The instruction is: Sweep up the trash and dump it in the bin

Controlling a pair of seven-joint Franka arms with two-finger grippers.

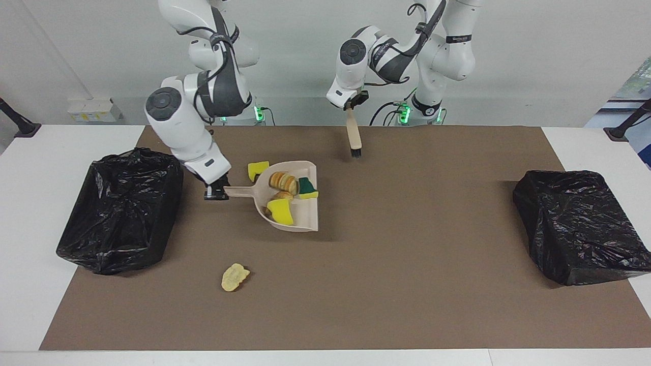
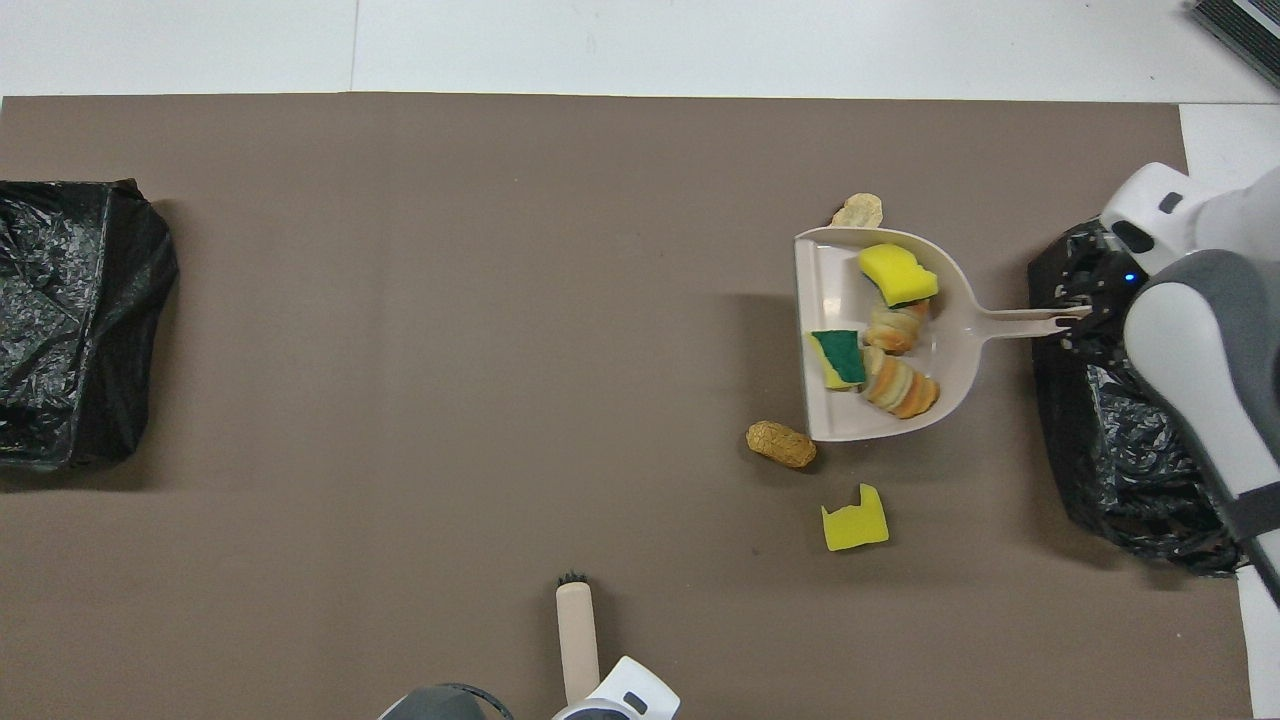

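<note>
My right gripper (image 1: 216,193) (image 2: 1075,320) is shut on the handle of the beige dustpan (image 1: 305,218) (image 2: 822,285) and holds it well above the mat, beside the bin (image 1: 122,208) (image 2: 1120,450). In the pan lie a yellow sponge chunk (image 1: 281,211) (image 2: 897,272), a green-topped sponge (image 1: 307,188) (image 2: 838,358) and two bread-like pieces (image 1: 283,180) (image 2: 900,385). On the mat lie a yellow sponge chunk (image 1: 258,169) (image 2: 855,520), a pale lump (image 1: 235,277) (image 2: 858,210) and a brown piece (image 2: 780,445). My left gripper (image 1: 351,104) (image 2: 600,705) is shut on the beige brush (image 1: 353,132) (image 2: 577,630), bristles down, above the mat.
A second black-bagged bin (image 1: 580,223) (image 2: 70,320) stands at the left arm's end of the table. The brown mat (image 1: 407,284) (image 2: 450,350) covers most of the white table.
</note>
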